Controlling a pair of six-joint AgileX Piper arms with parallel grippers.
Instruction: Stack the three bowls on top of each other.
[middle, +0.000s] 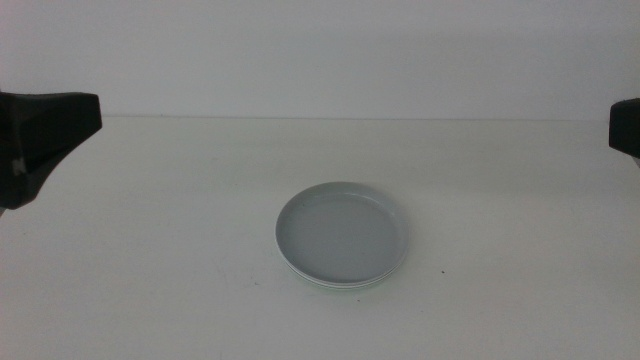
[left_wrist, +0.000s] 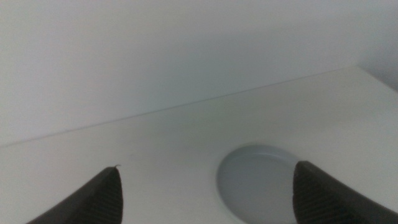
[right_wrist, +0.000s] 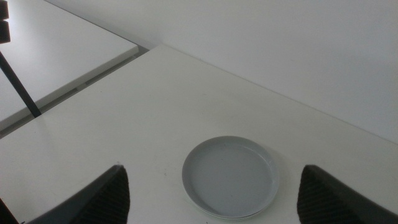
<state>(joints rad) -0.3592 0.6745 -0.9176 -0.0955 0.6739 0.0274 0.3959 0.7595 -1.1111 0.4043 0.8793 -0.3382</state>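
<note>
White table (middle: 150, 250); bowl stack (middle: 341, 232) at centre.

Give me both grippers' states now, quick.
Left gripper: open, holding nothing, raised back from the stack of bowls.
Right gripper: open, holding nothing, also clear of the stack.

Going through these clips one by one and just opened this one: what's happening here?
Nothing is being handled at this moment. The bowls sit in one stack near the middle of the white table, the grey bowl on top; pale rims of bowls beneath it peek out at the near edge, though their colours are hard to tell. The left gripper and the right gripper are both open and empty, held above the table at its left and right sides, well apart from the stack. The stacking looks done.
</note>
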